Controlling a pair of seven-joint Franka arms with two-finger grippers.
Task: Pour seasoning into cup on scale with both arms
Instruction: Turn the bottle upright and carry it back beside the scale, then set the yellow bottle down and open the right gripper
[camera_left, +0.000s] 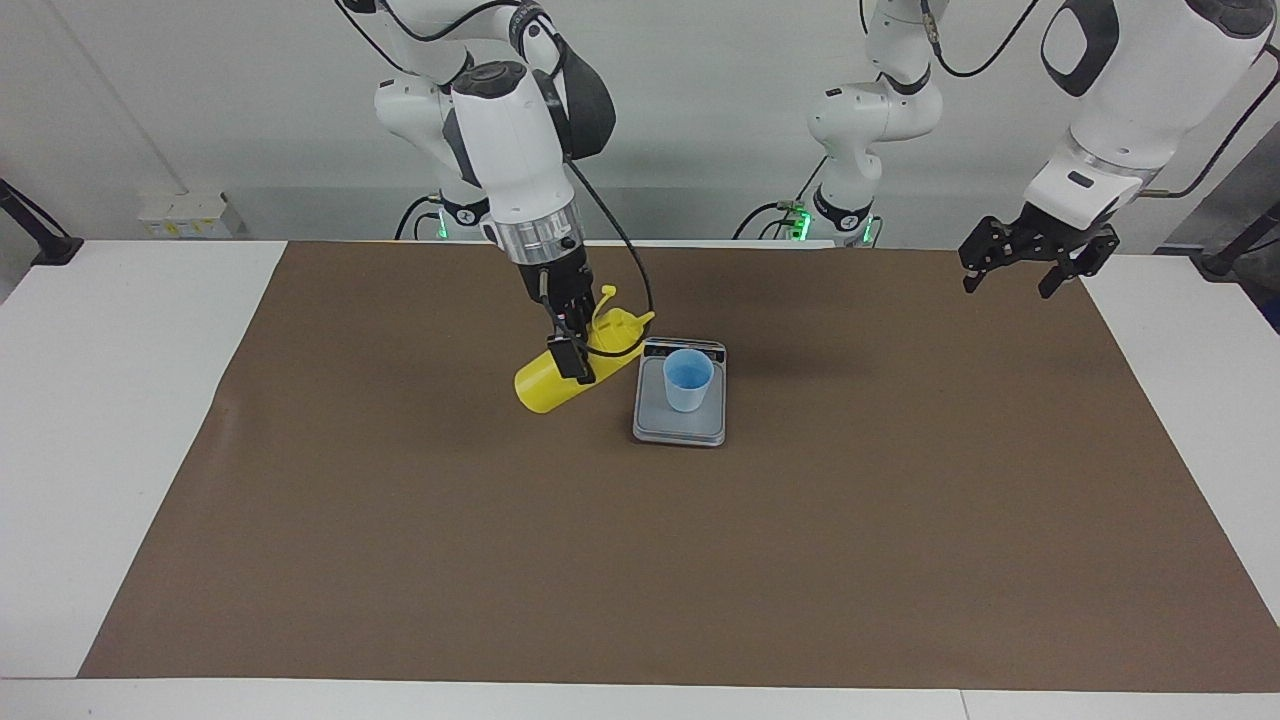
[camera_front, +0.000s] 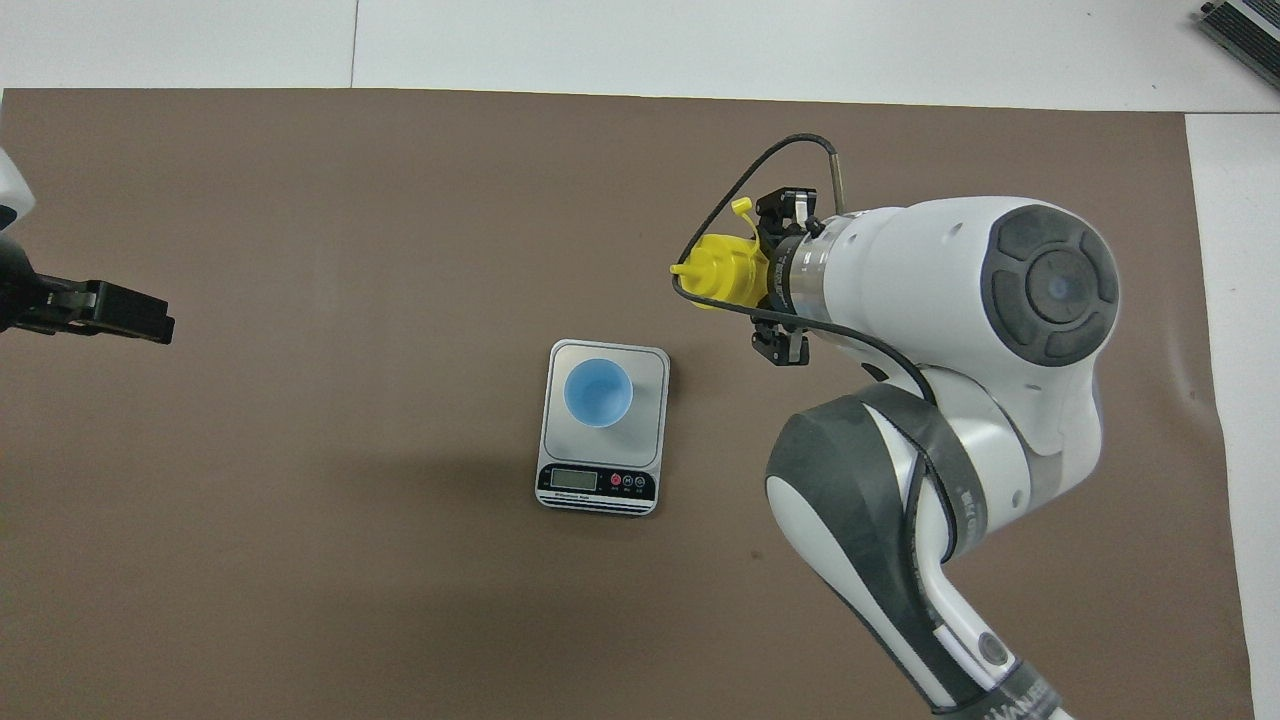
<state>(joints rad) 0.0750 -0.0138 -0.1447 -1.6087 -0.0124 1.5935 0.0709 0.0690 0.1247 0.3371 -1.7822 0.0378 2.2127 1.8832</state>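
Facing view: right gripper (camera_left: 572, 345) is clamped on the seasoning bottle (camera_left: 560, 372), tilted w/ nozzle toward the cup, up in the air over the brown mat (camera_left: 400, 520) just beside the scale (camera_left: 680, 425). Blue cup (camera_left: 689, 381) sits on the scale. Left gripper (camera_left: 1020, 262) waits, fingers spread wide, nothing in it, over the mat's edge at its own end.

Table (camera_left: 140, 330), brown mat (camera_left: 400, 560), scale (camera_left: 660, 432).
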